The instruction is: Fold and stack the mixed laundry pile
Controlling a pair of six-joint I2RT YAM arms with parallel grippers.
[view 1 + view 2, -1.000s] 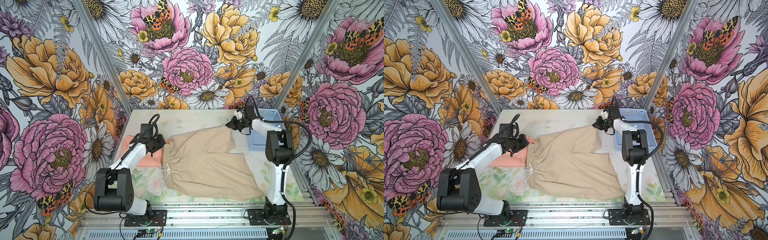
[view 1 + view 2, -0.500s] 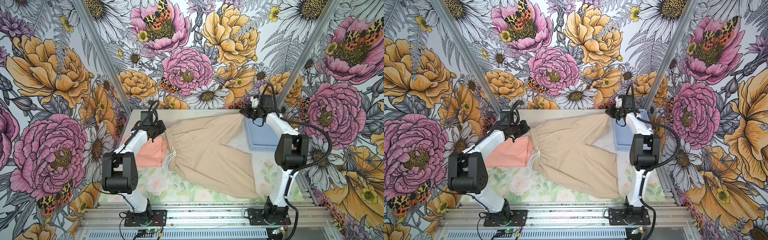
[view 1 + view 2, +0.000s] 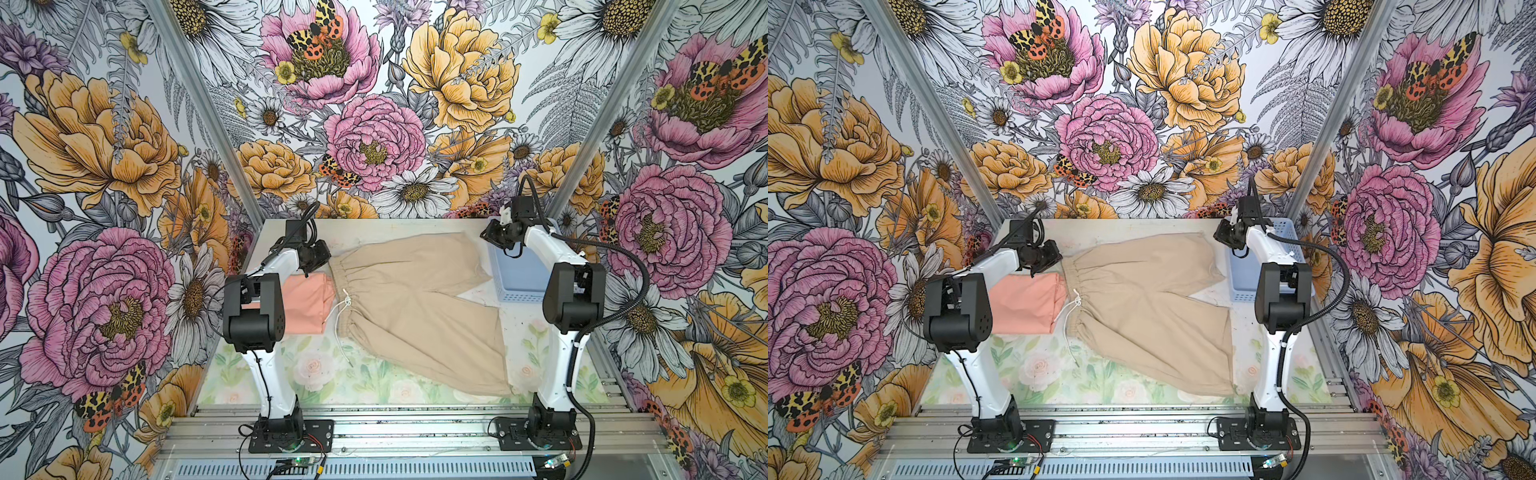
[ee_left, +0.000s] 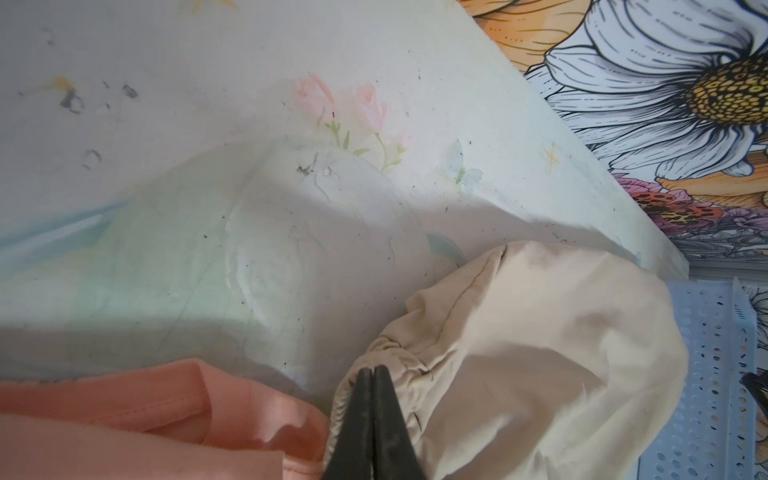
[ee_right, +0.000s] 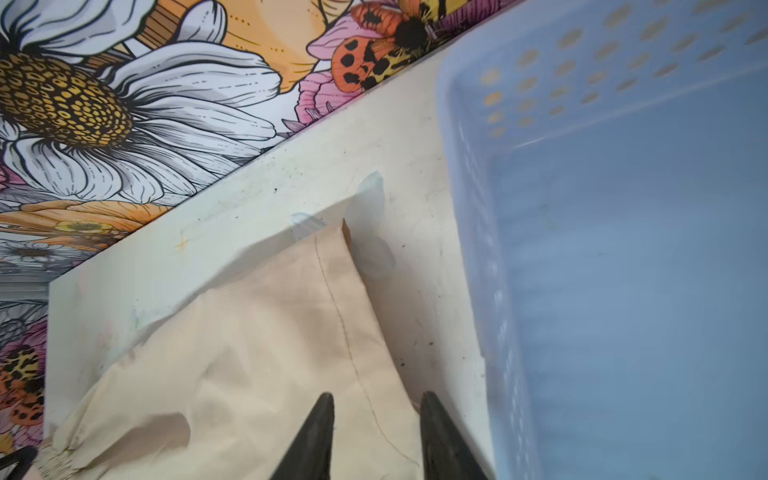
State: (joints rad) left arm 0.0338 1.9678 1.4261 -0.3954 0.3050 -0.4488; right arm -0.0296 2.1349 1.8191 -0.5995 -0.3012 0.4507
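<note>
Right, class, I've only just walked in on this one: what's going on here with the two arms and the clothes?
Beige shorts lie spread across the table. The left gripper, fingers shut, pinches the far corner of their waistband. The right gripper hangs with its fingers apart over the hem of the far leg, next to the blue basket. A peach T-shirt lies beside the waistband. The shorts are not yet folded, and nothing is stacked.
</note>
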